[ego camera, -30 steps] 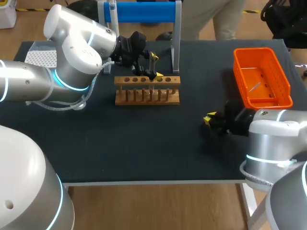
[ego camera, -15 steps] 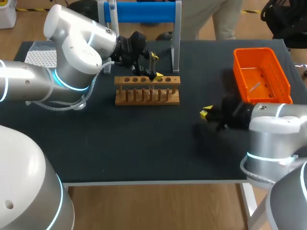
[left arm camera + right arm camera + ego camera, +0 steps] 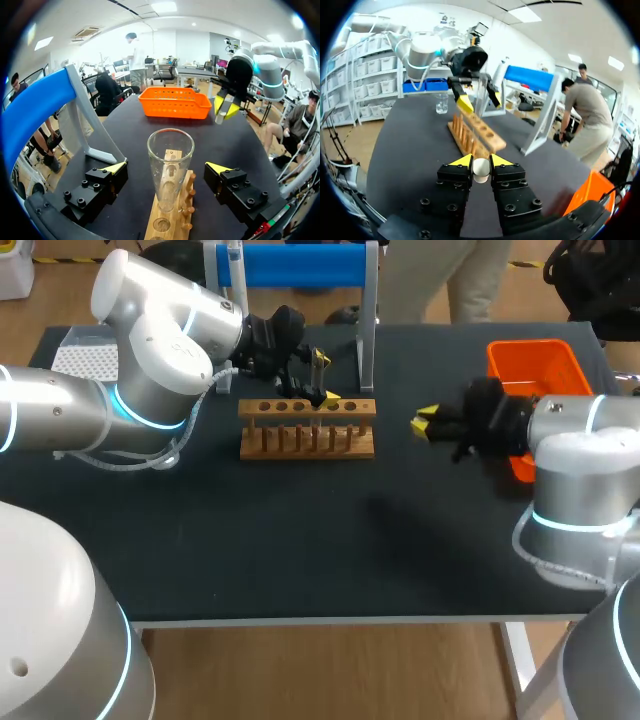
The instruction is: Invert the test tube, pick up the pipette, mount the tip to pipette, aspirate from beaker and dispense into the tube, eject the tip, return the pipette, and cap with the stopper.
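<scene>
A clear test tube (image 3: 170,162) stands mouth-up in the wooden rack (image 3: 307,430), near the rack's middle. My left gripper (image 3: 326,378) is open, with one yellow tip on either side of the tube and neither touching it. In the right wrist view, my right gripper (image 3: 481,162) is shut on a small pale stopper (image 3: 481,171). It hangs above the table to the right of the rack (image 3: 475,132), and in the head view that gripper (image 3: 425,425) points toward the rack. The left wrist view shows the right gripper (image 3: 223,107) beyond the tube.
A blue pipette stand (image 3: 290,265) rises behind the rack. An orange basket (image 3: 545,365) sits at the back right, partly behind my right arm. A small glass beaker (image 3: 441,103) stands past the rack's far end. A white tip box (image 3: 85,355) lies at the back left.
My right gripper has risen and moved back and left toward the rack with the stopper in it. The left arm and the tube have not moved.
</scene>
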Controlling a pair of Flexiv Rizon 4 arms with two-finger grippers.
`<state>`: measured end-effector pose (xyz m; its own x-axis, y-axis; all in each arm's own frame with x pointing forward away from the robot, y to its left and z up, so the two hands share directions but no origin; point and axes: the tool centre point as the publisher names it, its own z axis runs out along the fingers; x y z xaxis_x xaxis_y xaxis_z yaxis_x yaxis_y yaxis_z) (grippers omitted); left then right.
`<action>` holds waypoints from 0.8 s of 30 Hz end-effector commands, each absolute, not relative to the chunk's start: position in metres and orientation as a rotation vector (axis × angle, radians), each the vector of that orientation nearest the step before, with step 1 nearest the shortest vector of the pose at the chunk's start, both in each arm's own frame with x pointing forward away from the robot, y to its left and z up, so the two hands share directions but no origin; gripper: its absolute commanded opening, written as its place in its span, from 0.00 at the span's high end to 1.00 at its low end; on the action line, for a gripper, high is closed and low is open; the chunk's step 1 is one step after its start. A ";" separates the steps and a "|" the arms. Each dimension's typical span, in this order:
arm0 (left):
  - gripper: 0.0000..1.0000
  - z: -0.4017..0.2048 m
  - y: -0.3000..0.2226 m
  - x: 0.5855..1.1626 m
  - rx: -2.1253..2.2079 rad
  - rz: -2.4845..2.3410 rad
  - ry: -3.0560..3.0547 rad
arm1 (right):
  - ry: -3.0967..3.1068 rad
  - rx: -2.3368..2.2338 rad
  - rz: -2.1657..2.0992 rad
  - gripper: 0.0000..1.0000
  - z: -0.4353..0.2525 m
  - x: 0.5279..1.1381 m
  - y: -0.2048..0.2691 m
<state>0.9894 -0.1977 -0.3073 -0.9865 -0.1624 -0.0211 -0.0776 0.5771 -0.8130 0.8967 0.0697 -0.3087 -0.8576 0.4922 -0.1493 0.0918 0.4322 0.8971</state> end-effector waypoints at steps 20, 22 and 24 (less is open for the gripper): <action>0.00 -0.307 -0.198 0.990 -0.206 -1.387 2.709 | 2.539 0.211 1.489 1.00 -0.235 0.954 0.131; 0.00 -0.307 -0.198 0.990 -0.206 -1.387 2.709 | 2.543 0.210 1.490 1.00 -0.230 0.959 0.137; 0.00 -0.307 -0.198 0.990 -0.206 -1.387 2.709 | 2.555 0.200 1.487 1.00 -0.226 0.963 0.142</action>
<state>0.9895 -0.1976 -0.3073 -0.9865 -0.1624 -0.0210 -0.0777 0.5771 -0.8130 0.9517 0.1338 -0.2303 -0.9416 0.3042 -0.1445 0.0104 0.4554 0.8902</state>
